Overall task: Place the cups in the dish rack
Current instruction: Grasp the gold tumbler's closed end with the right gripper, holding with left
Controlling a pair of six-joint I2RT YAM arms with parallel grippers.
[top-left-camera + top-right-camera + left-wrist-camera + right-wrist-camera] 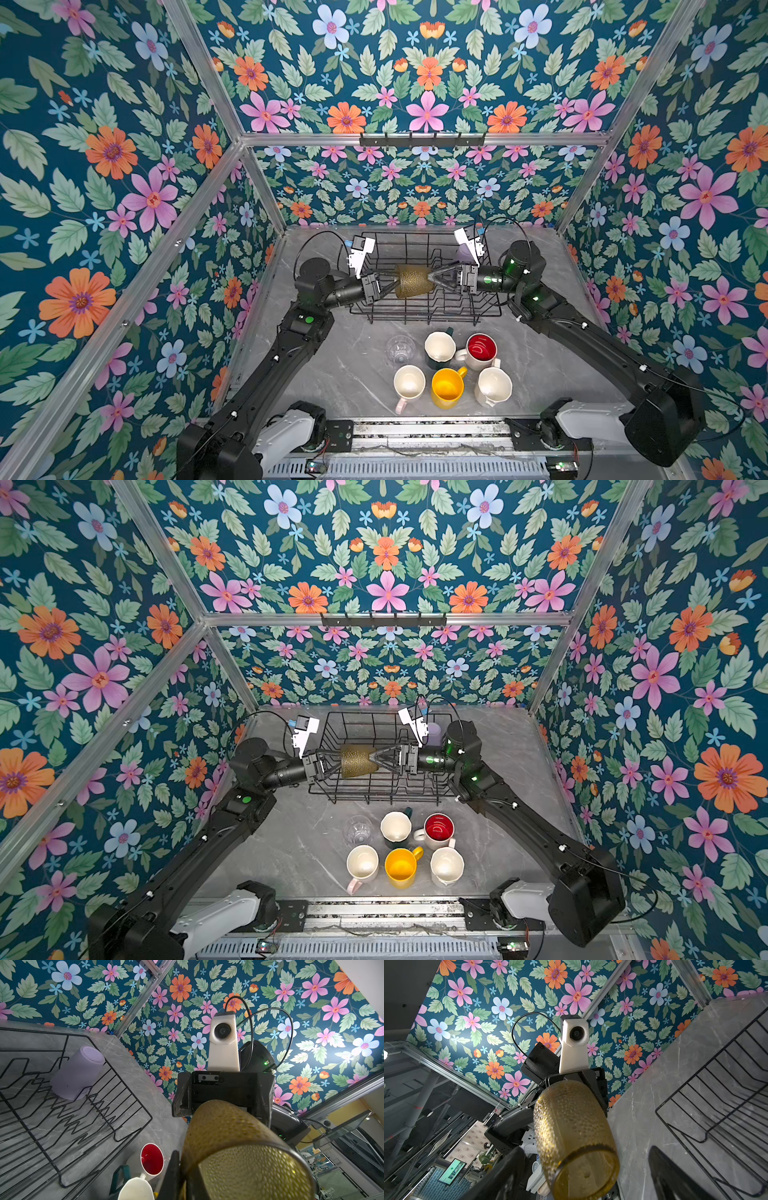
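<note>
Six cups [446, 386], one racked tumbler [78, 1073], one held glass [412, 282].

Grey marbled tabletop [328, 374], blue floral wallpaper [415, 62] on every wall around it, aluminium frame bars [291, 139], black hook rail [422, 141] above the tabletop's far edge

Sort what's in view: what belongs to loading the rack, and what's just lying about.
Job: rack, amber glass, lilac tumbler, clear glass, green mug, red-lined mug, pink mug, yellow mug, white mug.
Lying about: hook rail.
</note>
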